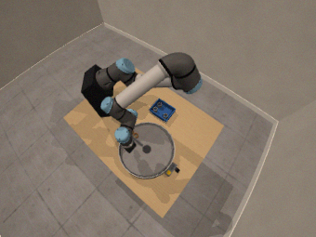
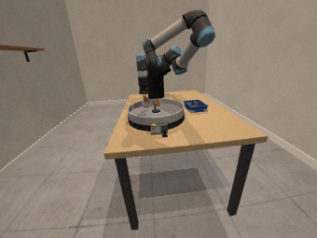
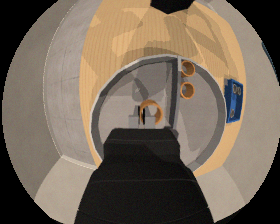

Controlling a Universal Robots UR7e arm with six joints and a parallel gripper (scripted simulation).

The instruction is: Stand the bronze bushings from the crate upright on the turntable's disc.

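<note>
Gripper (image 3: 150,120) over the turntable (image 1: 158,167), on the side of it toward the arm's base, between rim and hub (image 1: 147,149). Fingers pinched in on a bronze bushing (image 3: 150,112), not fully together. Seen in the wrist view as an orange ring, open end facing the camera, so upright. Cannot tell whether it touches the disc (image 1: 155,158) or hangs just above.

Two more bronze bushings (image 3: 186,67) inside the turntable rim, off to the gripper's right in the wrist view. One just beside the other, both upright, open ends up, well apart from the hub.

Blue crate (image 1: 163,111) on the table (image 2: 224,129) near the turntable, on the far side from the small box with a yellow patch (image 1: 173,170) at the rim. Three grey bushings (image 1: 159,105) in the crate, spaced apart, nothing orange among them.

Arm folded high over the table, wrist pointing straight down at the turntable in the exterior view. Hub dark, at the turntable centre, nothing on it.
</note>
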